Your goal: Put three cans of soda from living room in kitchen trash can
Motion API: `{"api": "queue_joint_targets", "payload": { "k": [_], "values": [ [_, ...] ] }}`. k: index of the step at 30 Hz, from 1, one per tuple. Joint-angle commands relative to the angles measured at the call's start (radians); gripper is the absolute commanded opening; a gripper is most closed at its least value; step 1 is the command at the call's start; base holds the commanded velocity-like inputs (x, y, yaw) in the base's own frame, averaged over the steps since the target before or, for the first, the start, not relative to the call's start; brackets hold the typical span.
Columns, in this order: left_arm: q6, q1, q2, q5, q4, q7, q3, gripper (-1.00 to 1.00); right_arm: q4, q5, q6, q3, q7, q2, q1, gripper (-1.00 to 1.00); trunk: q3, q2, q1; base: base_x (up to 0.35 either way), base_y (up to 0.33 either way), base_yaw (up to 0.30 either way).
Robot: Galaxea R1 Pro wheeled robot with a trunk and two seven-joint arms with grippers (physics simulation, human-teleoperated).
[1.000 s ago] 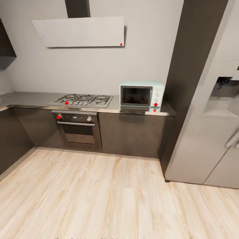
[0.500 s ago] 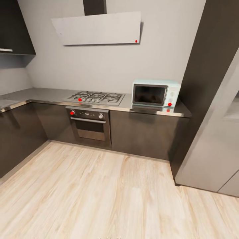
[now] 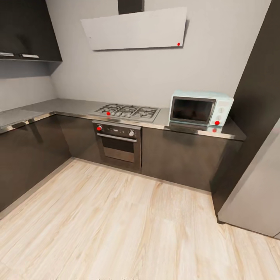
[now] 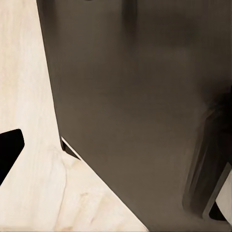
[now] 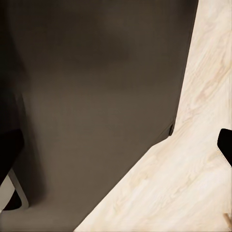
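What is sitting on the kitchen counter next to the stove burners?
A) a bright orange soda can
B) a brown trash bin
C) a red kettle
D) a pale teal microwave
D: a pale teal microwave stands on the grey counter, off to one side of the gas burners and above the dark cabinets.

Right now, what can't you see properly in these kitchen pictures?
- Tall grey steel fridge: cut off by the head view's right edge.
- Dark upper cabinet: cut off by the left and top edges.
- Pale teal microwave: its buttons are too small to read.
- Left wrist view: blurred dark panel, cannot tell what it is.
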Motion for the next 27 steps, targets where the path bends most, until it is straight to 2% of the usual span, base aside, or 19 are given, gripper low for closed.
{"api": "queue_joint_targets", "payload": {
  "k": [1, 27],
  "values": [
    [0.000, 0.000, 0.000, 0.000, 0.000, 0.000, 0.000, 1.00, 0.000, 0.000, 0.000, 0.000, 0.000, 0.000, 0.000, 1.00, -0.001, 0.000, 0.000, 0.000, 0.000, 0.225],
    [-0.001, -0.001, -0.001, 0.001, -0.002, 0.000, 0.002, 1.00, -0.002, 0.000, 0.000, 0.001, 0.000, 0.001, 0.000, 1.00, -0.030, 0.000, 0.000, 0.000, 0.000, 0.225]
  ]
}}
